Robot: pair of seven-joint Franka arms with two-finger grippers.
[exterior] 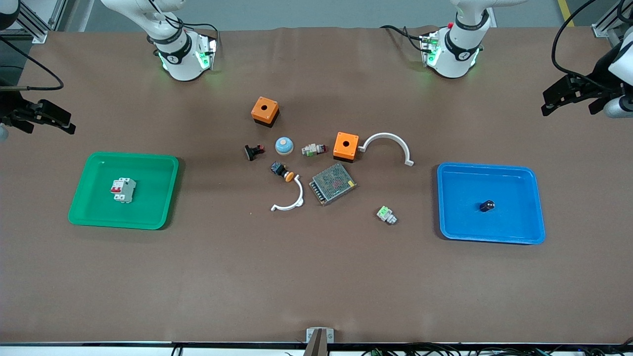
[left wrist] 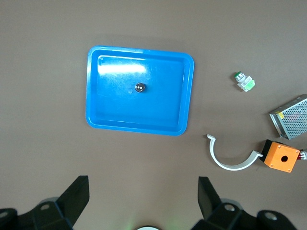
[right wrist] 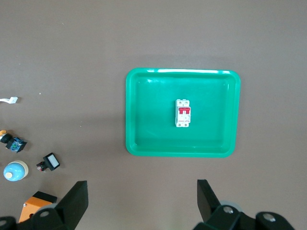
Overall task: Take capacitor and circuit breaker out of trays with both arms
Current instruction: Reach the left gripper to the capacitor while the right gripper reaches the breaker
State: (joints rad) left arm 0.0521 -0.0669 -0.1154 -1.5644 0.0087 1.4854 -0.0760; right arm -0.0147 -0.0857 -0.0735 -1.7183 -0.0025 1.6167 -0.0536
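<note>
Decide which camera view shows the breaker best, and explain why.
The right wrist view: the breaker fills more of the picture, red levers plain, in the green tray. The front view shows it smaller; the left wrist view misses it.

The left gripper [exterior: 549, 102] hangs high over the bench edge at its own end, jaws spread wide. The right gripper [exterior: 62, 123] hangs likewise at its end, jaws also wide apart.

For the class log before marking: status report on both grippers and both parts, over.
Left gripper open, high over the table by the blue tray. Right gripper open by the green tray. Capacitor in blue tray, breaker in green. Nothing obstructing.
</note>
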